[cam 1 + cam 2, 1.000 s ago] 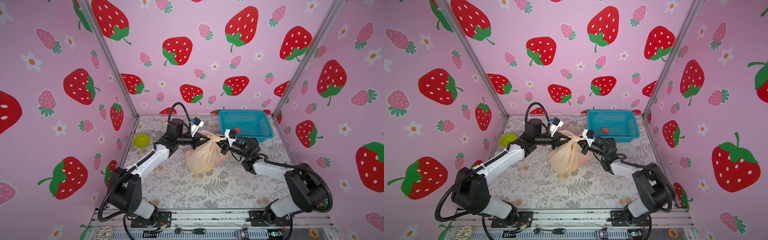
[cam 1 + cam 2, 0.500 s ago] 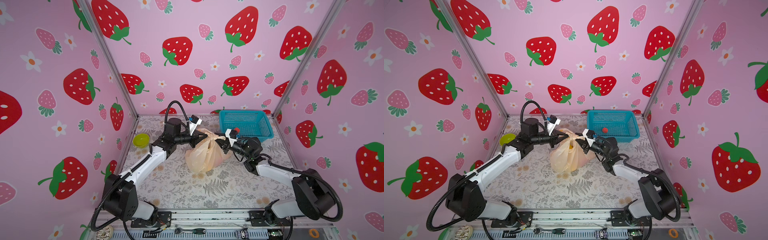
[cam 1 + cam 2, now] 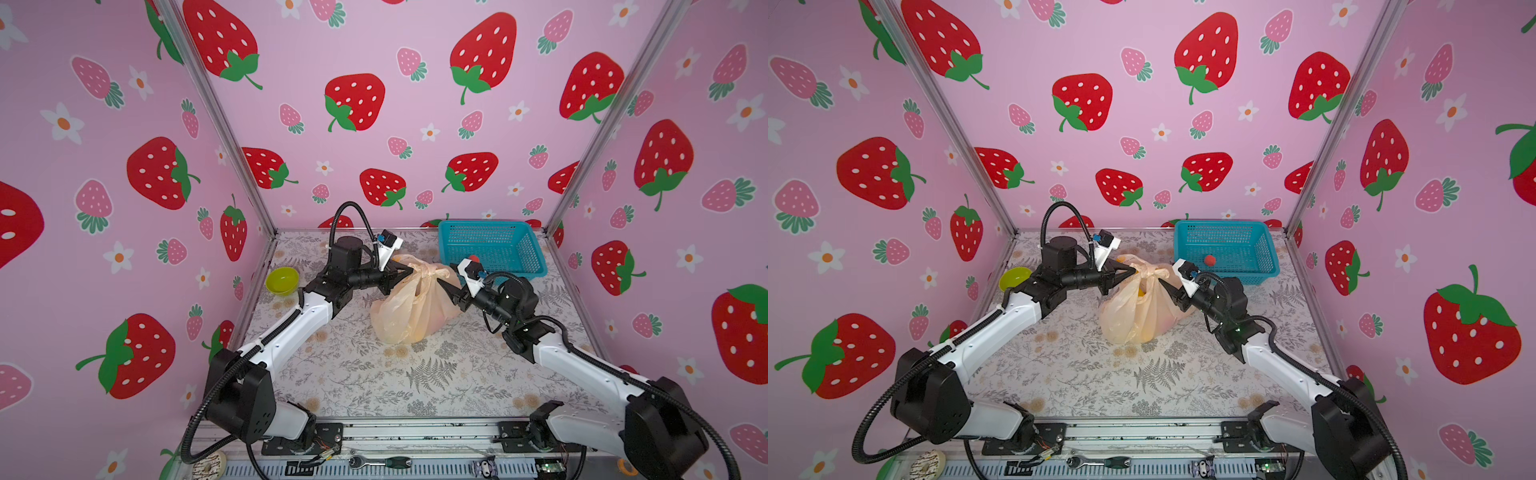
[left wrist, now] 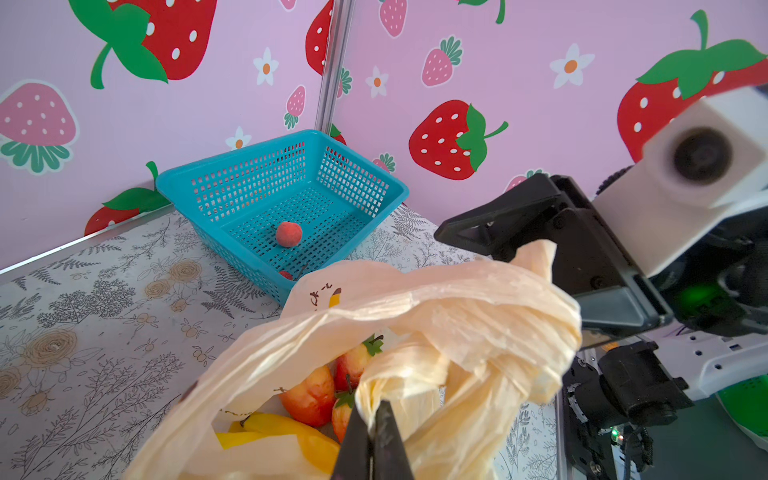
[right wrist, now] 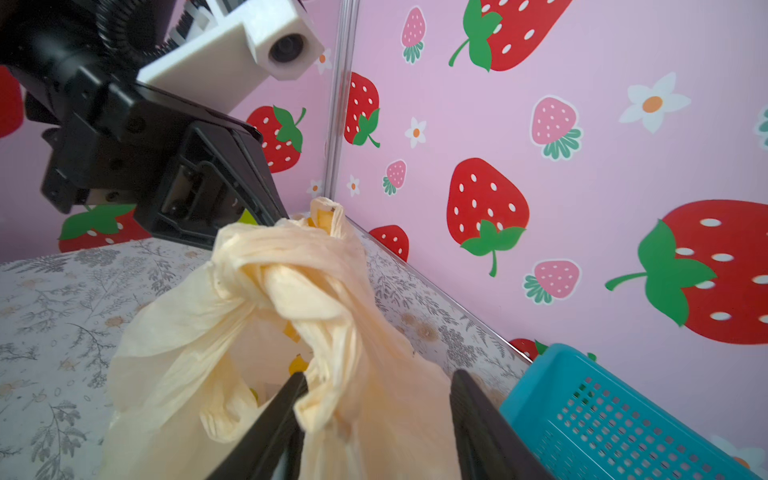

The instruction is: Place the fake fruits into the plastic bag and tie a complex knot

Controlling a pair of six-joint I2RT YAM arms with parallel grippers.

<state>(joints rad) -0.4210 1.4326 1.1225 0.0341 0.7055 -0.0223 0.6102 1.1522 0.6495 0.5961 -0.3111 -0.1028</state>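
The plastic bag (image 3: 409,307) (image 3: 1138,316) stands mid-table, its handle strips bunched into a knot (image 4: 478,332) (image 5: 282,270) on top. My left gripper (image 3: 411,271) (image 4: 376,409) is shut on a strip end beside the knot. On the bag's other side my right gripper (image 3: 442,286) (image 5: 379,376) is open, and a loose strip end hangs against one of its fingers (image 5: 286,399). Through the bag's mouth show strawberries (image 4: 316,399) and yellow bananas (image 4: 286,432). Two small red-pink fruits lie in the basket.
The blue mesh basket (image 3: 528,249) (image 3: 1262,249) (image 4: 232,162) (image 5: 623,415) stands at the back right, close behind my right gripper. A lime-green bowl (image 3: 282,280) (image 3: 1014,277) sits by the left wall. A ratchet tool (image 3: 378,461) lies on the front rail.
My right gripper has opened and let go of the strip it was pinching. The left gripper has stayed shut on its strip, and the bag has barely moved.
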